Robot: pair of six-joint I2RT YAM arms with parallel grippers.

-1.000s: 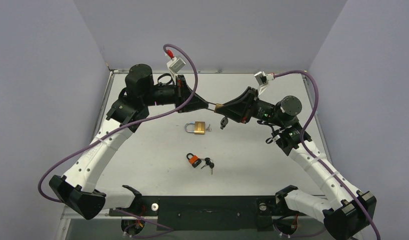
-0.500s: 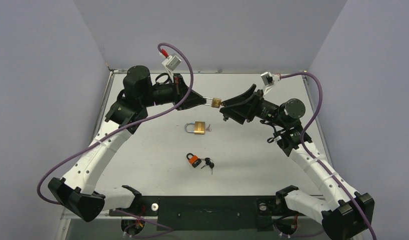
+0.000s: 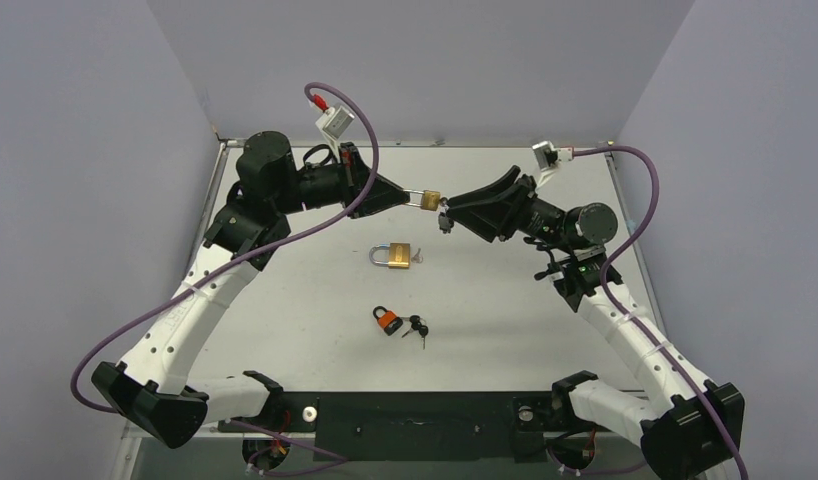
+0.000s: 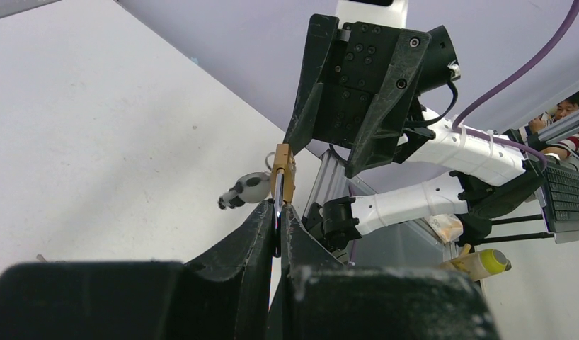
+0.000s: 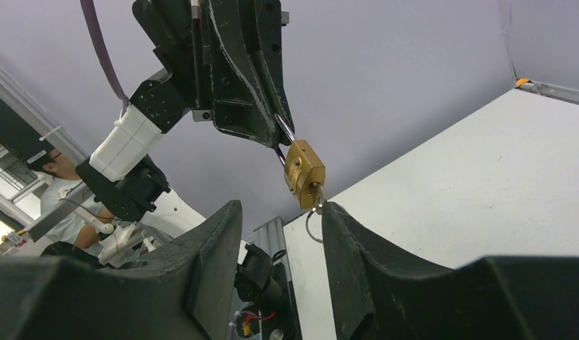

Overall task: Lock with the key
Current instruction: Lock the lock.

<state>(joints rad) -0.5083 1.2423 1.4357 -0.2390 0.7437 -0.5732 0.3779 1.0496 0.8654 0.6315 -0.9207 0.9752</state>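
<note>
My left gripper (image 3: 413,197) is shut on the shackle of a small brass padlock (image 3: 431,199) and holds it in the air above the table's far middle. In the left wrist view the padlock (image 4: 283,173) sticks out edge-on past my left gripper (image 4: 278,207). A key (image 5: 316,195) sits in the padlock (image 5: 304,172) keyhole, with a ring and a black-and-white fob (image 4: 244,191) hanging from it. My right gripper (image 3: 453,208) is open just right of the padlock. Its right finger (image 5: 343,227) is next to the key, and nothing is held between its jaws (image 5: 279,209).
A larger brass padlock (image 3: 395,255) lies on the white table (image 3: 285,300) below the held one. An orange padlock (image 3: 387,320) with a bunch of black keys (image 3: 417,328) lies nearer the front. Purple cables loop over both arms.
My right gripper let go of the key end of the padlock, opened and drew back to the right. My left gripper shifted the padlock slightly up and back.
</note>
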